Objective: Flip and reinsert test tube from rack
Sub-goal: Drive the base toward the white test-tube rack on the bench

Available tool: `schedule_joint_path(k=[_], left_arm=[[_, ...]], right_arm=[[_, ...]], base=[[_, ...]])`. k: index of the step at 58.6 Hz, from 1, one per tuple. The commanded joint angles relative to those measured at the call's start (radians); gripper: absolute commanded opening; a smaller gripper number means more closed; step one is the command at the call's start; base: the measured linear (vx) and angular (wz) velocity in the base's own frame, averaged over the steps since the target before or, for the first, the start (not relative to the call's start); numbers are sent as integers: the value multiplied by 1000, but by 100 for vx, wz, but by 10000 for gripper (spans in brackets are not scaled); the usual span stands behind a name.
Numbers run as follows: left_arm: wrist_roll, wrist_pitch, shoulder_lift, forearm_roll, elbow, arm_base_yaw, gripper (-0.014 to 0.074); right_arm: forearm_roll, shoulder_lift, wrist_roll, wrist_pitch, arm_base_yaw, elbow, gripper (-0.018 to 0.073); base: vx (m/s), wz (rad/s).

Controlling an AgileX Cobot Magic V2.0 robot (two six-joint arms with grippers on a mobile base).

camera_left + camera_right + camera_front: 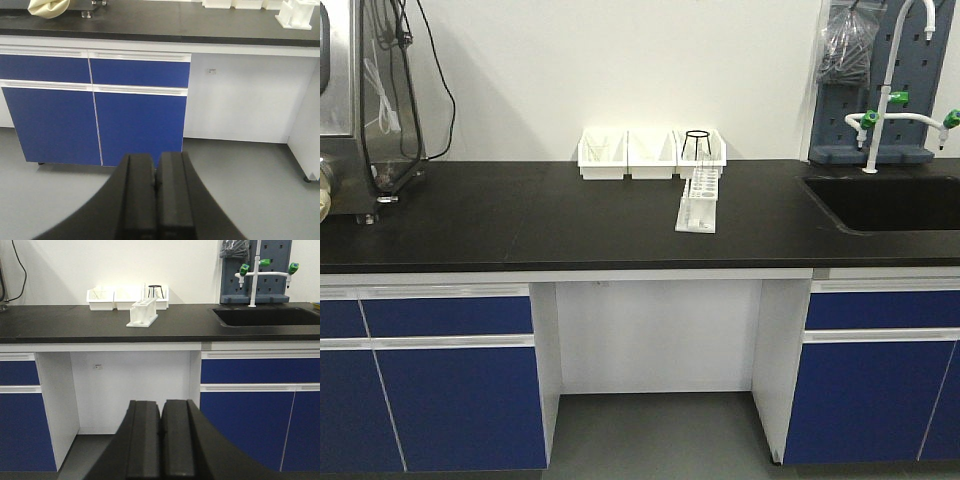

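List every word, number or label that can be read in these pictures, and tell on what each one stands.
No text can be read in any view.
Small label on the white panel under the counter: too small to read.

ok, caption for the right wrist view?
Right hand shut, held low; rack on the counter, left of the sink.
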Motion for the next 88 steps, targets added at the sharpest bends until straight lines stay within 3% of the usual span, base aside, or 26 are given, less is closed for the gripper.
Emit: schedule_joint_path(k=[1, 88], left_arm=[[0, -87, -11, -4, 0, -7, -6], [0, -87, -11, -4, 0, -7, -6]], right_arm=[[-3, -10, -6, -89, -6, 0, -8], [-3, -10, -6, -89, -6, 0, -8]], base=[[0, 1], [11, 1]])
